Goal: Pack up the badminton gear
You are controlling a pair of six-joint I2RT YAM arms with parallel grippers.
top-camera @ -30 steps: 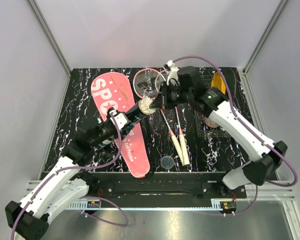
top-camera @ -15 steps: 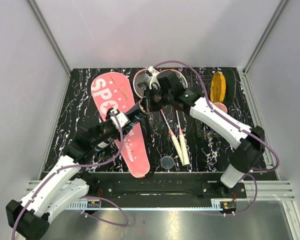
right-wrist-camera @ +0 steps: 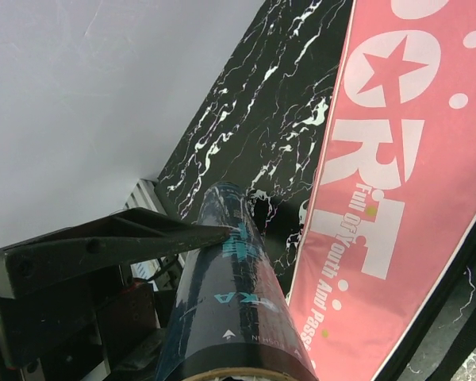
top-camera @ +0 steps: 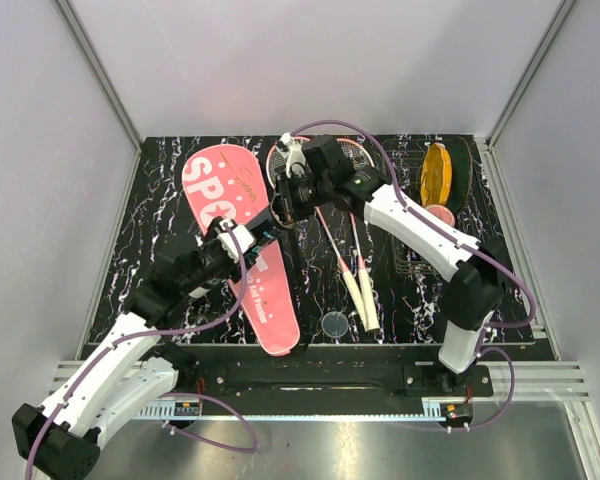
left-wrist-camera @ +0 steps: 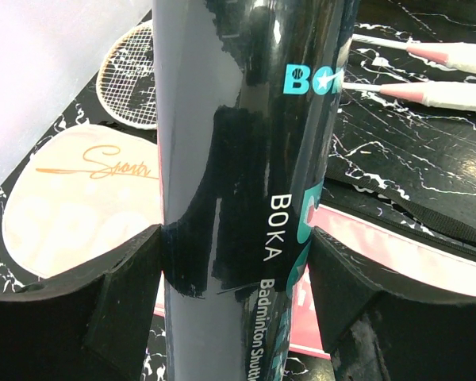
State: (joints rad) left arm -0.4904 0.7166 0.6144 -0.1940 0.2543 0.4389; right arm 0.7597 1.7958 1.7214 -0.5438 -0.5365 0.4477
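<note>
From above, the left gripper (top-camera: 242,240) reaches toward the middle of the black marbled table (top-camera: 160,210) and is clamped on the black tube (top-camera: 272,222). It holds the tube off the surface, slanting up toward the far right above the pink cover (top-camera: 208,180). The cover lies flat from the far left toward the near centre. The right gripper (top-camera: 292,197) sits at the far end of the tube, partly hiding 1 of the racket heads (top-camera: 285,165). The 2 rackets lie side by side right of the cover, with their white handles (top-camera: 358,290) pointing near. A small clear round lid (top-camera: 334,323) lies just left of the handle ends. A yellow oval disc (top-camera: 437,175) lies at the far right, with a small pinkish cup (top-camera: 437,212) just near of it. At the left wrist, the 2 black fingers (left-wrist-camera: 127,294) press on opposite sides of the glossy tube, which is lettered "BOKA". Behind the tube are a strung head at the left, the cover below, and both handles at the upper right. At the right wrist, the tube's open rim fills the bottom edge, and 1 black finger (right-wrist-camera: 103,242) lies along its left side. The other finger is out of sight, so whether this claw is apart or together cannot be told. The cover's lettering runs along the right.
</note>
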